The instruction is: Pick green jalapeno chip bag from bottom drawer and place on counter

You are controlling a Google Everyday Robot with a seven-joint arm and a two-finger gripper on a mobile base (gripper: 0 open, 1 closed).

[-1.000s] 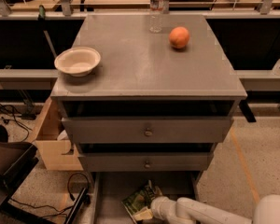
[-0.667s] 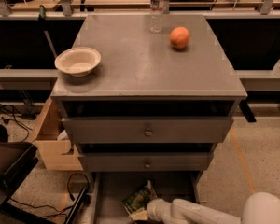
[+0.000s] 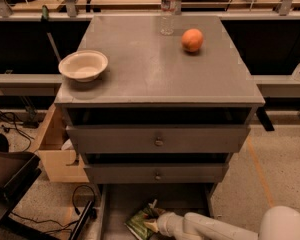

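The bottom drawer (image 3: 121, 200) stands pulled out at the foot of the drawer cabinet (image 3: 158, 140). The green jalapeno chip bag (image 3: 141, 222) lies on its grey floor, toward the front. The gripper (image 3: 157, 223), on its white arm (image 3: 215, 229), comes in low from the cabinet's right and is pressed against the bag's right edge. It is partly open and closing.

On the cabinet's tabletop (image 3: 140, 79), a pale bowl (image 3: 83, 65) at the left edge holds nothing. An orange (image 3: 192, 40) sits toward the back right, and a clear water bottle (image 3: 168, 6) stands at the back edge. An open wooden box (image 3: 52, 151) stands against the cabinet's left side; its contents are hidden.

Compared with a second ago, the gripper has slid a little leftward onto the bag, which remains in the drawer. The bowl, orange and bottle have not moved.
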